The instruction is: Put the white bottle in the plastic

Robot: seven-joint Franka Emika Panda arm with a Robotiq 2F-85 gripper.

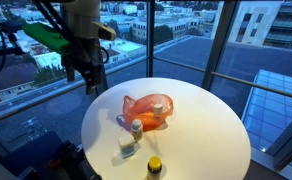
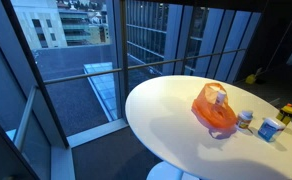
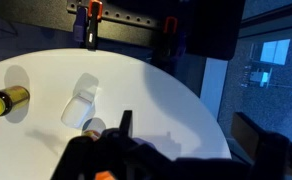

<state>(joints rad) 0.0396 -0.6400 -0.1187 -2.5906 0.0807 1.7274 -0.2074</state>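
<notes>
An orange plastic bag (image 1: 149, 110) lies crumpled near the middle of the round white table (image 1: 201, 135); it also shows in an exterior view (image 2: 214, 108). The white bottle (image 1: 137, 127) stands in front of the bag, near the table's edge, and shows in an exterior view (image 2: 244, 118) and in the wrist view (image 3: 81, 105). My gripper (image 1: 93, 86) hangs above the table's far left edge, well apart from bag and bottle. It looks open and empty. In the wrist view two dark fingers are clear.
A small jar (image 1: 136, 127) stands between bag and bottle, also seen in an exterior view (image 2: 245, 120). A yellow-capped bottle (image 1: 154, 165) stands at the table's near edge, also in the wrist view (image 3: 6, 100). Glass windows surround the table.
</notes>
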